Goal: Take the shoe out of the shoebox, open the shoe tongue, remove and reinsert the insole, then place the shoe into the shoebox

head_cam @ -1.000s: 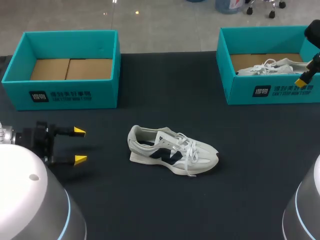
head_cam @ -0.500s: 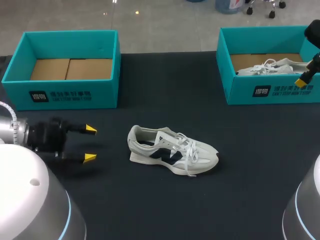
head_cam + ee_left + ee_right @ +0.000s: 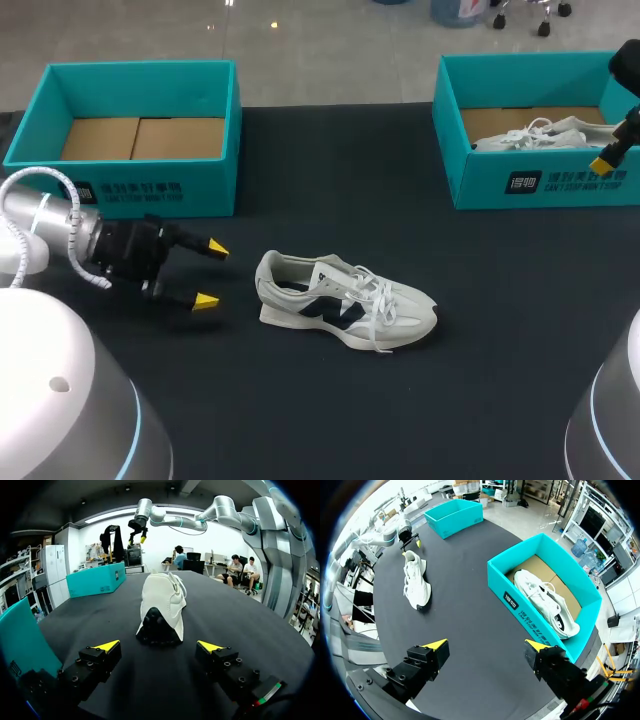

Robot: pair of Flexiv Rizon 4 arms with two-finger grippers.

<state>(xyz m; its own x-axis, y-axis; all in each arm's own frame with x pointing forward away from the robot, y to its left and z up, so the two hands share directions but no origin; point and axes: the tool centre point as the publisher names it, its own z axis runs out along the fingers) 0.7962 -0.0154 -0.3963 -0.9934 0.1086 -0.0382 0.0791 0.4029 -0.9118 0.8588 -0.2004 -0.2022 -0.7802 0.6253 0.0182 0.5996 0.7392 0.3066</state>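
Where the task stands: the first step looks done, since the white-and-navy lace-up sneaker lies outside both boxes. Opening the tongue, handling the insole and returning the shoe all appear left to do.
Sneaker: it rests on its sole near the middle of the black desk, heel toward the left arm and toe toward the right. The laces lie across the tongue, which looks unopened. Whether the insole is seated inside I cannot tell.
Left tool: it is low over the desk, near the heel but not touching it. Its yellow-tipped fingers stand wide apart and hold nothing. In its wrist view the heel sits ahead of the gap between them.
Right tool: it hangs high over the near wall of the right box, well apart from the sneaker, fingers spread and empty.
Left teal open shoebox: it stands at the desk's far left, with only its brown cardboard floor showing.
Right teal open shoebox: it stands at the far right and holds a second white shoe.
Likely next step: the left tool probably closes on the heel to steady the sneaker for the tongue work.
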